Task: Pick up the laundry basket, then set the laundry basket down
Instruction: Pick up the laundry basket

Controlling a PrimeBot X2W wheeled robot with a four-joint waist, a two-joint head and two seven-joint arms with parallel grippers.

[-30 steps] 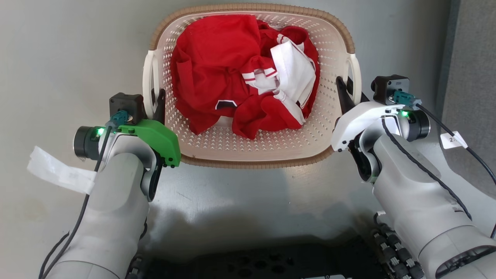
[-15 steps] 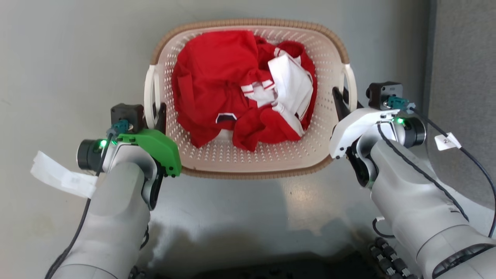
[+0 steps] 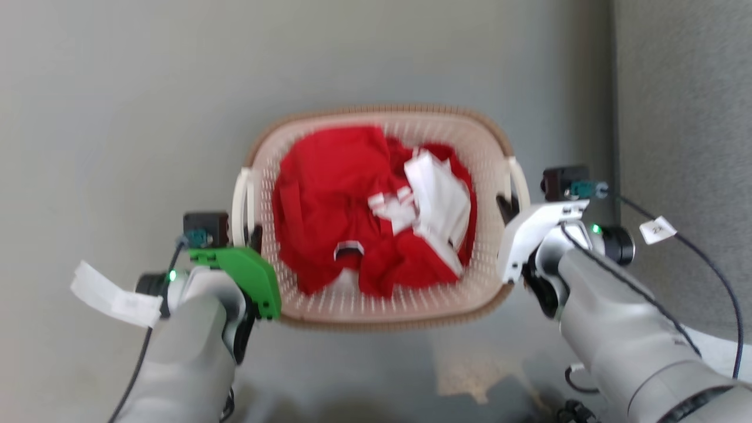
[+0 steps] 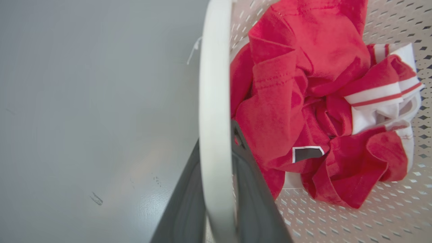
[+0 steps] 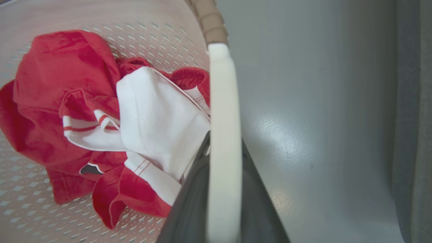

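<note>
Camera farther back now; left tool (image 3: 250, 233) and right tool (image 3: 512, 205) narrow, each gripping a laundry basket (image 3: 376, 303) handle.

A: Your laundry basket (image 3: 376, 304): cream plastic, perforated all over, faint sheen on the wall.
B: Rim (image 3: 376, 110) is brown, woven-look moulding, ribbed, matt. Left handle (image 4: 214, 101), smooth satin-white plastic.
A: Inside you've got cloth. The red garment (image 3: 326, 188) is soft matt knit, creased. The white cloth (image 3: 437, 197) beside it has a finer weave and stitched hems.
B: Left gripper (image 4: 217, 138), its fingers (image 4: 256, 202): dark grey, smooth, matt, plastic by the look.
A: Green cover (image 3: 247, 279) on your left wrist, hard moulded plastic, slight gloss.
B: Floor (image 3: 117, 147): grey, smooth, glossy enough to throw pale highlights, scuffed in spots. The panel (image 3: 681, 117) on the right looks rough and matt, felt-like.
</note>
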